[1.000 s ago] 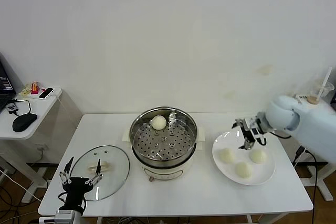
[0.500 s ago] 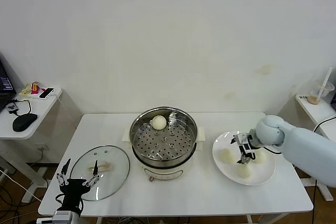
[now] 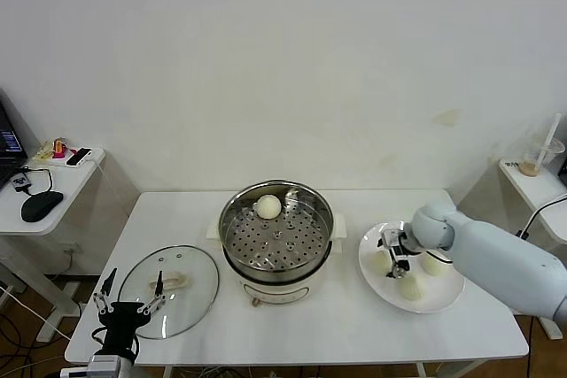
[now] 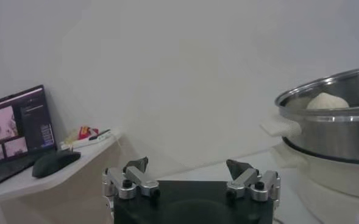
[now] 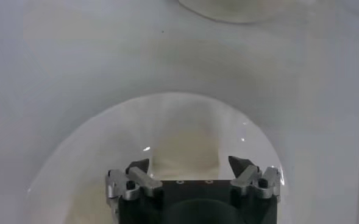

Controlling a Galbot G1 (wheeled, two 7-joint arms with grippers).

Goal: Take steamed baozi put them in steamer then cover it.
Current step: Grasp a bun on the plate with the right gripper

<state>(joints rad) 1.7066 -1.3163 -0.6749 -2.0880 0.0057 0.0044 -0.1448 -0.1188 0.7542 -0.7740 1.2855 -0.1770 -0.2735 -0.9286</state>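
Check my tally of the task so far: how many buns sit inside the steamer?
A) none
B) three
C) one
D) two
C: a single bun lies on the perforated tray at the far side of the steamer, while the other three are on the plate.

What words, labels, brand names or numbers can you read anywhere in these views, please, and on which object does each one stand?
None can be read.
Laptop screen on the side desk: shows windows with text, too small to read.
Steamer: no legible brand or marking on pot or base.
Cover, plate and baozi: no lettering visible.
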